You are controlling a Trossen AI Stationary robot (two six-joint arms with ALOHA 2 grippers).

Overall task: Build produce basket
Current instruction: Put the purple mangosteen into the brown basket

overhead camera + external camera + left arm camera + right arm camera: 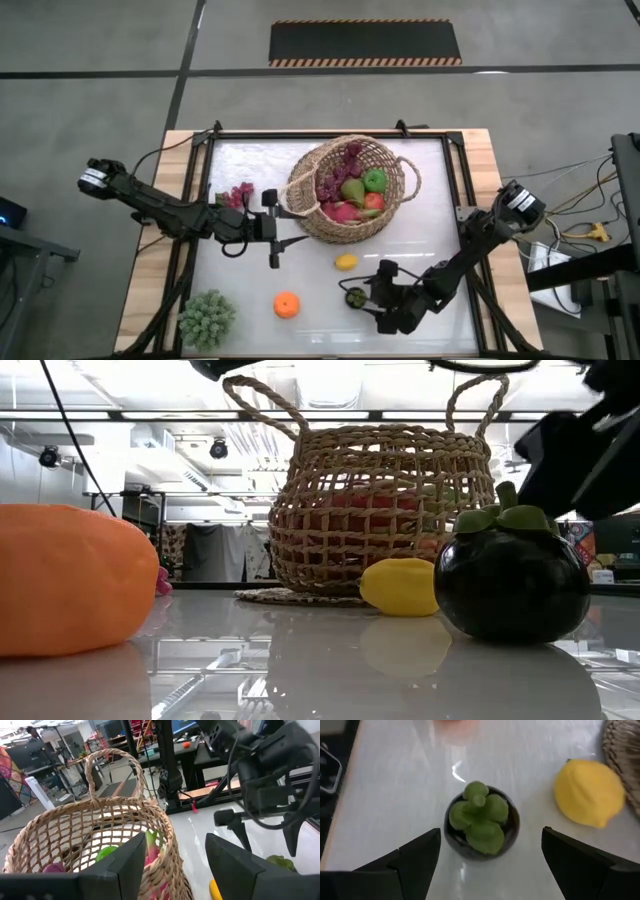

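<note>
Directly under the right tool (485,862), whose fingers are spread wide and empty, sits a dark mangosteen (481,824) near the counter's front edge: likely light, hard, slippery, best gripped across its middle. Left tool (277,228), open and empty, waits beside the basket (395,190), mid-counter toward the back.
</note>
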